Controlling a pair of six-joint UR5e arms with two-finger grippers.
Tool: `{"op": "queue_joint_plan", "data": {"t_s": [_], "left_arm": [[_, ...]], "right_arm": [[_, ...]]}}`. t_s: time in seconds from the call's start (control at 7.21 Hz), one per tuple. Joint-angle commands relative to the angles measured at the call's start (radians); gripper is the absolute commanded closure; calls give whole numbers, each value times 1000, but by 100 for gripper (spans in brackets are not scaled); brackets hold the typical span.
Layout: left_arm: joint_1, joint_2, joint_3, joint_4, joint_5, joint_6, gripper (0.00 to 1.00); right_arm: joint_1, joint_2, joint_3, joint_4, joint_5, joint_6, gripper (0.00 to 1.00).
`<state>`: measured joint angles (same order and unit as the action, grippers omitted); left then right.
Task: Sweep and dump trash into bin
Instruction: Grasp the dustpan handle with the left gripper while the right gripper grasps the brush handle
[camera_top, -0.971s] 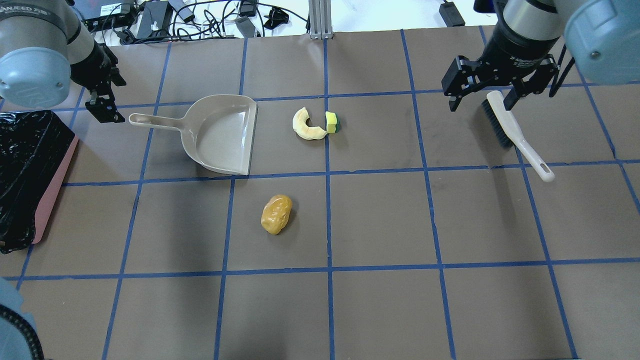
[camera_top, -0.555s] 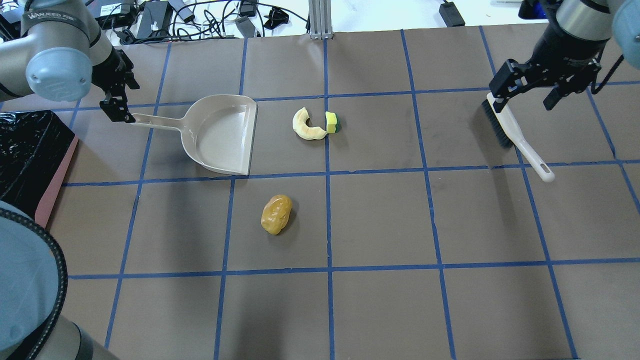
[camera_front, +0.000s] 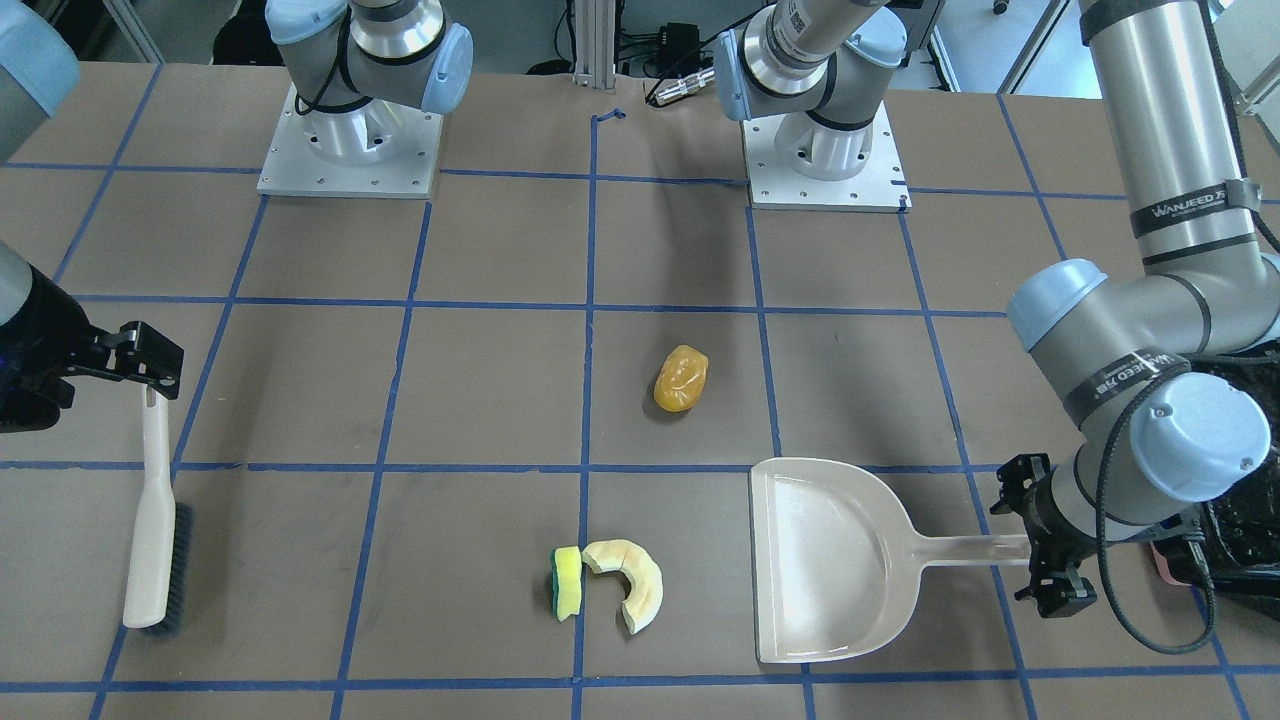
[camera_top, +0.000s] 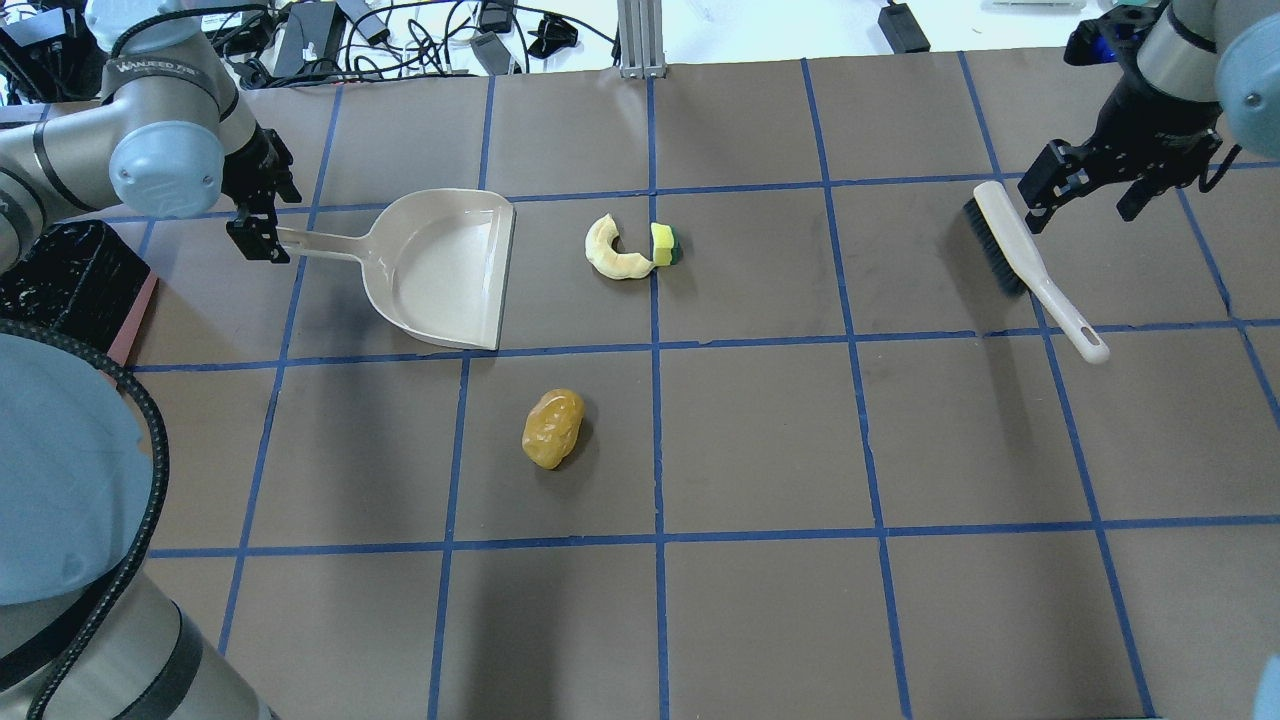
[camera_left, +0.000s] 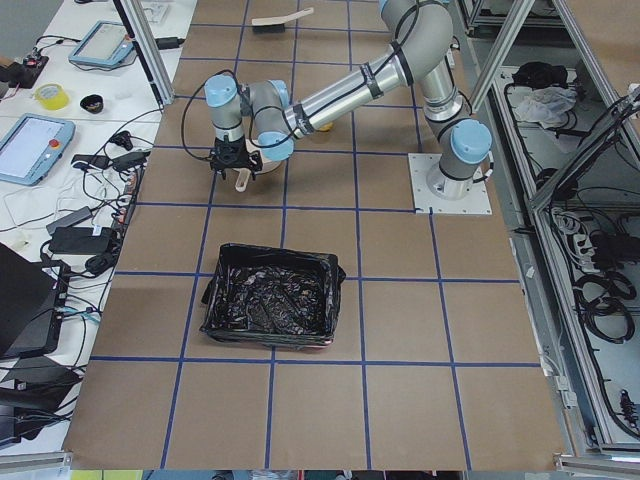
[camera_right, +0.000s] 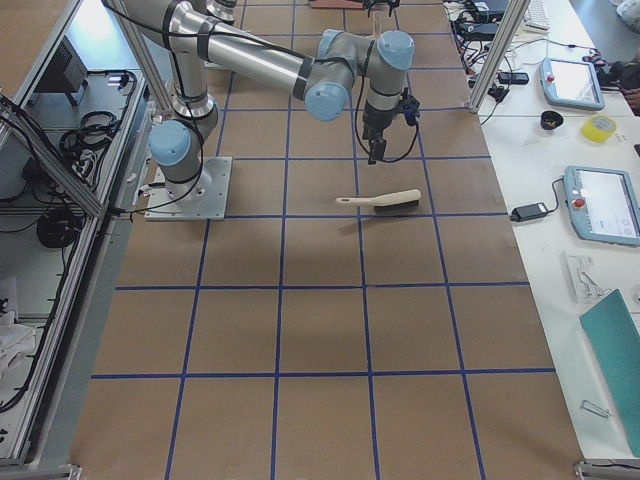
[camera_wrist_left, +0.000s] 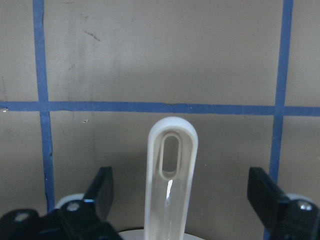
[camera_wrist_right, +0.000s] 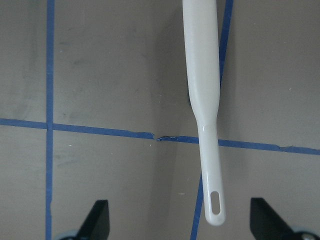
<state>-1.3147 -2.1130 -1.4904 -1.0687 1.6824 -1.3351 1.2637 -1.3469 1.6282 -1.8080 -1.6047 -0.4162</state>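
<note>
The trash lies on the brown table: an orange-yellow lump (camera_top: 552, 428), a yellow sponge with green backing (camera_top: 663, 243) and a pale crescent slice (camera_top: 612, 250) that touches the sponge. The beige dustpan (camera_top: 445, 270) lies left of them, its mouth toward them. My left gripper (camera_top: 268, 212) is open and straddles the tip of the dustpan handle (camera_wrist_left: 171, 165), fingers apart from it. My right gripper (camera_top: 1090, 195) is open, above the white brush (camera_top: 1030, 265); the brush handle (camera_wrist_right: 205, 100) lies between its fingers, below them. The black-lined pink bin (camera_top: 60, 280) stands at the left edge.
Cables and power bricks (camera_top: 350, 30) and an aluminium post (camera_top: 640, 40) line the table's far edge. The two arm bases (camera_front: 350, 150) stand on the robot's side. Blue tape lines grid the table. My left arm's elbow (camera_top: 70, 480) covers the near left corner.
My left gripper has moved right, from beside the bin to the dustpan handle's tip, which it now straddles. My right gripper has moved right, off the brush head. Both stay open.
</note>
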Motion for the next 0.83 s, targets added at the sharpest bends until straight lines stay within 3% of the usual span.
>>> {"op": "queue_joint_plan", "data": {"t_s": [0.0,0.14,0.28,0.42,0.69], "left_arm": [[0,-19,-5,35,10,17,6],[0,-31,-5,45,23,23,19],[0,-25,-7,47,22,30,63],[0,-16,-8,47,16,46,100],[0,-6,-2,46,13,47,100]], "right_arm": [[-24,54,111,-173,-5,-13,0],[-39,81,163,-291,-41,-86,0],[-46,101,170,-371,-75,-169,0],[-47,107,177,-363,-77,-162,0],[-49,95,234,-358,-116,-161,0]]}}
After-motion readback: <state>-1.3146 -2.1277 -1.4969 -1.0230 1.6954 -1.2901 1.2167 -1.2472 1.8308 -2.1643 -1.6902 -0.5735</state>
